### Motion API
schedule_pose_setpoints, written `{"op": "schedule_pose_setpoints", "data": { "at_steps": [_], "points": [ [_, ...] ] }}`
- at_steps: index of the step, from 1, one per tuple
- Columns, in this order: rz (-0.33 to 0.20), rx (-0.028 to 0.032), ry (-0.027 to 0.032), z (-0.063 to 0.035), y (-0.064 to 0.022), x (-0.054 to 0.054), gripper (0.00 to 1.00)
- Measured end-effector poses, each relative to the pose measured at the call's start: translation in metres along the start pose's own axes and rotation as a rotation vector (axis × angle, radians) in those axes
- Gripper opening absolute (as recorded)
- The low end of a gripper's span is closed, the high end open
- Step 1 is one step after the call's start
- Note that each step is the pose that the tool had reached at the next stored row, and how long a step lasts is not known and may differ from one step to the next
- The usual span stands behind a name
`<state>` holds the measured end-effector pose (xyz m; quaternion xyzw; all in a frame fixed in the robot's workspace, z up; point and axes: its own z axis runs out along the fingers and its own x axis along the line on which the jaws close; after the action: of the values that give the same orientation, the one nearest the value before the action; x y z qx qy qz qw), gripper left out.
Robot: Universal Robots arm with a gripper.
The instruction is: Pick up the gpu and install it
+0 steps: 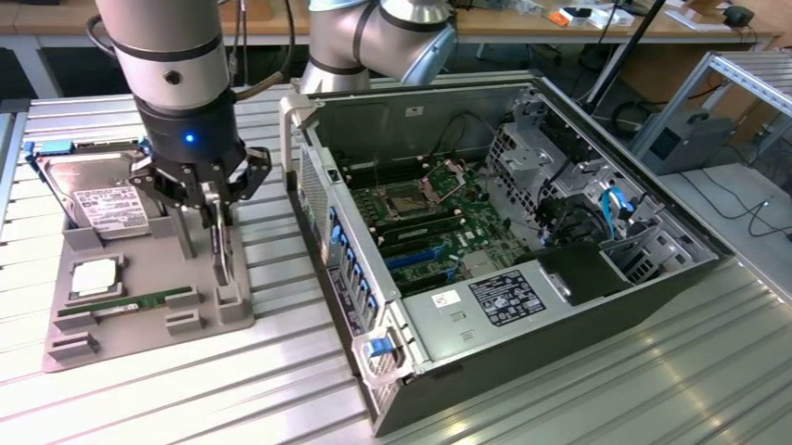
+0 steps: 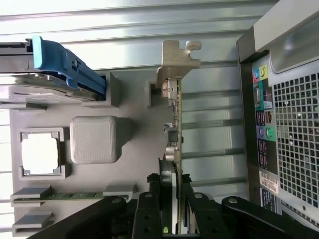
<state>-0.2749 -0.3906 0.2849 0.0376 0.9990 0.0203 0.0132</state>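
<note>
My tool (image 1: 208,197) (image 2: 171,199) hung straight down over the gray tray (image 1: 148,320) (image 2: 134,164). Its 2 fingers (image 2: 149,206) pinched the gpu (image 1: 222,250) (image 2: 174,134) from both sides, near one end. The gpu stood on its thin edge on the side of the tray closest to the PC case (image 1: 544,362) (image 2: 294,124), w/ its silver bracket (image 2: 177,59) at the end far from my fingers. I couldn't tell if it was lifted off the tray. Also on the tray were a gray block (image 2: 92,139) near the gpu, a hard drive (image 1: 106,199) (image 2: 30,89) w/ a blue clip (image 2: 65,64), a square chip (image 1: 96,278) (image 2: 41,154) & a green memory stick (image 1: 136,303) (image 2: 65,195). The PC case lay open on the worktop (image 1: 619,389) (image 2: 149,25), near the tray but not touching it.
</note>
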Motion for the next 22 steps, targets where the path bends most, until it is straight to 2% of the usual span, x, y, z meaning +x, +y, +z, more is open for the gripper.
{"op": "schedule_pose_setpoints", "data": {
  "at_steps": [13, 22],
  "points": [
    [0.0, 0.0, 0.0, -0.0237, 0.001, -0.001, 0.27],
    [0.0, 0.0, 0.0, -0.0348, 0.0014, -0.001, 0.27]
  ]
}}
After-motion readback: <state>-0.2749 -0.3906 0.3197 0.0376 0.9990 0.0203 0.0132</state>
